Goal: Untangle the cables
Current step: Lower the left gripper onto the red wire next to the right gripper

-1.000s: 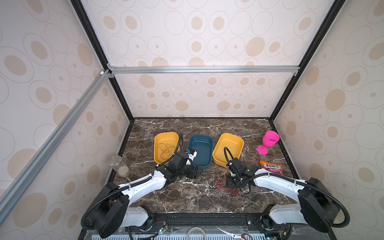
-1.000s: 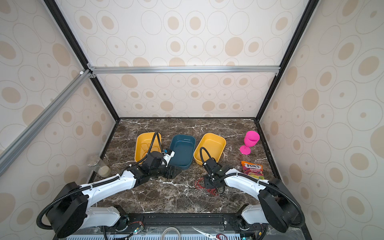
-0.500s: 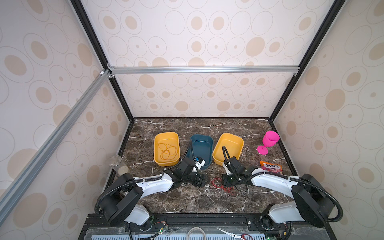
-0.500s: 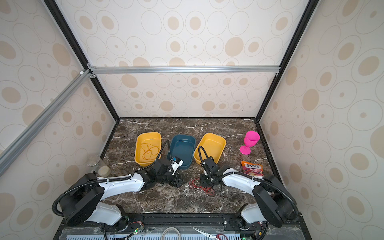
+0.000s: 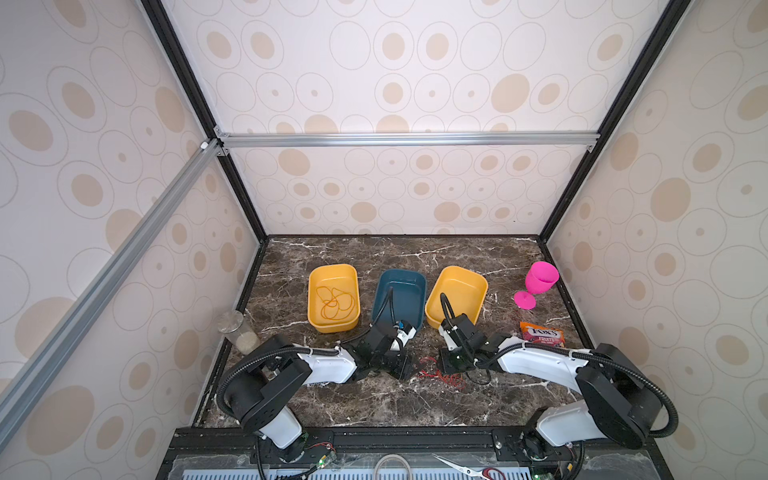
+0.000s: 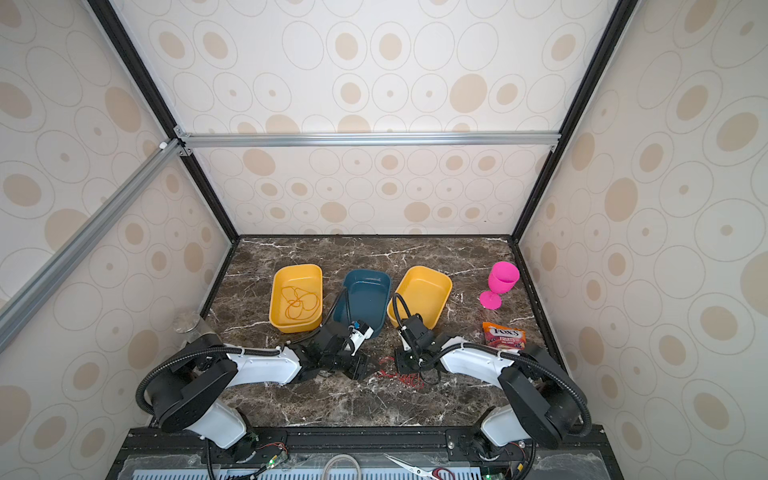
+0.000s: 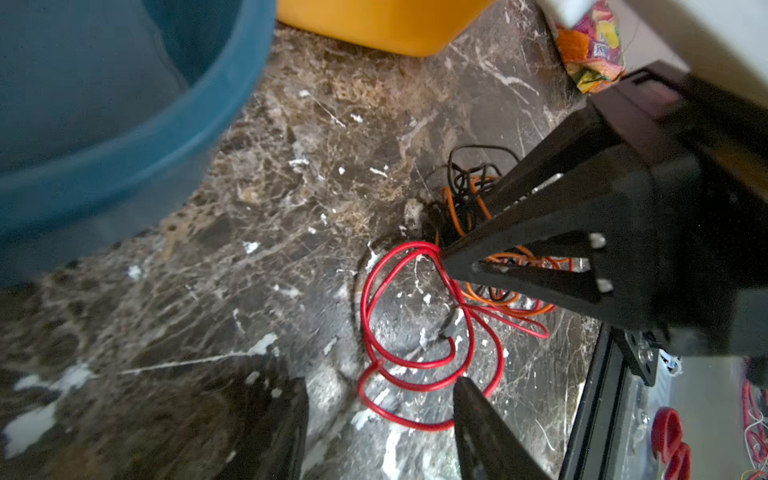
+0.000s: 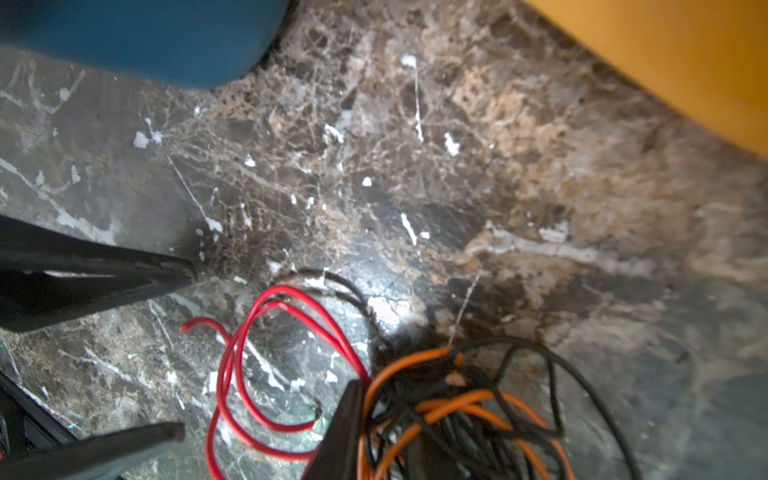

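Cables (image 5: 441,374) — where are they lying? (Mira)

They are lying in a red, orange and black tangle on the counter (image 5: 374,399), toward its front edge and about midway between its left and right edges. (Tom)

Is anything gripping them? (Mira)

The right fingers (image 7: 540,226) are clenching on the cables where the red loops are meeting the orange strands. In the right wrist view, orange and black wire is bunching right against one of them. (Tom)

And the other arm? (Mira)

The left fingers (image 7: 478,428) are standing apart, released, sitting just beside the tangle on its left-edge side, with a red loop lying partly between their tips. (Tom)

Is every strand sitting in that heap? (Mira)

No. One orange cable (image 5: 332,303) is lying alone, loosely looped, inside the yellow tray (image 5: 332,275) that is sitting closest to the left edge, beside the blue tray (image 5: 403,278). (Tom)
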You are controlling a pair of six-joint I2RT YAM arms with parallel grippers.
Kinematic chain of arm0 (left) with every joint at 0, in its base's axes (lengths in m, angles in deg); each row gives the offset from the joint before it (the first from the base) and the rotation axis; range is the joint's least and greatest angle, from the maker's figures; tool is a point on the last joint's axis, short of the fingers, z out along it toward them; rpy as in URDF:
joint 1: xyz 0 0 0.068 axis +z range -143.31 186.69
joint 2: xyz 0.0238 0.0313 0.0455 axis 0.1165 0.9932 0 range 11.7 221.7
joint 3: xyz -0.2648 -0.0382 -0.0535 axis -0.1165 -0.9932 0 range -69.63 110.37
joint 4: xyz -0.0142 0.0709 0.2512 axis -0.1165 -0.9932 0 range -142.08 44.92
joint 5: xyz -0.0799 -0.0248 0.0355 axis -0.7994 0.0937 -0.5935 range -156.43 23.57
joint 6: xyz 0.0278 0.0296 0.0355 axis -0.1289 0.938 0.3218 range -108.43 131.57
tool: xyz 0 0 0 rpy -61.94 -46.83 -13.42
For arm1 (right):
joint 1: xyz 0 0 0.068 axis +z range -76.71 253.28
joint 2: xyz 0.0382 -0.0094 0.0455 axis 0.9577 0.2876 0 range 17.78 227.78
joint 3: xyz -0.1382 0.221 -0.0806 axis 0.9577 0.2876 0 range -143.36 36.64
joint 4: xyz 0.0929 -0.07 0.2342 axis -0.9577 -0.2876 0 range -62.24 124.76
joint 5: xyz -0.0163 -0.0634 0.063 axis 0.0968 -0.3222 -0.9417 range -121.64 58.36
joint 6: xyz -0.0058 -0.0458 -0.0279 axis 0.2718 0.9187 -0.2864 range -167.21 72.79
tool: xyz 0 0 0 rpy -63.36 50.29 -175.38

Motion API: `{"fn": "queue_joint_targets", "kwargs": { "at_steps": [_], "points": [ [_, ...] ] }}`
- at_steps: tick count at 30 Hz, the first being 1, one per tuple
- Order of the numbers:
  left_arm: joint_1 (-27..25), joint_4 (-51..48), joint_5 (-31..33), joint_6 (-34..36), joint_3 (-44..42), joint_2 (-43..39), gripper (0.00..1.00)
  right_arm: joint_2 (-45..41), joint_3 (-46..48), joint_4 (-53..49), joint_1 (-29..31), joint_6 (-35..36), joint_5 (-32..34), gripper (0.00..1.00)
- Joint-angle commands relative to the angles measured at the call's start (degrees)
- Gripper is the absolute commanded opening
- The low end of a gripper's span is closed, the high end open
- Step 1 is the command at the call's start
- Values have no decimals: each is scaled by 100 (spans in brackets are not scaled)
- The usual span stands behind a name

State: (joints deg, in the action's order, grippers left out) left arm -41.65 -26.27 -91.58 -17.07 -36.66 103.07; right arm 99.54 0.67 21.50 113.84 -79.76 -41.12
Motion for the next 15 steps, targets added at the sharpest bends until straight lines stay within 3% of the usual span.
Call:
{"fn": "queue_joint_targets", "kwargs": {
  "at_steps": [1, 9, 15],
  "points": [
    [-75, 307, 78, -10, 24, 177, 51, 94, 80, 71, 72, -38, -72, 19],
    [-96, 199, 489, 16, 264, 467, 38, 119, 85, 119, 92, -41, -98, 19],
    [-96, -143, 679, 91, 359, 501, 12, 56, 123, 102, 91, -55, -22, 19]
  ]
}}
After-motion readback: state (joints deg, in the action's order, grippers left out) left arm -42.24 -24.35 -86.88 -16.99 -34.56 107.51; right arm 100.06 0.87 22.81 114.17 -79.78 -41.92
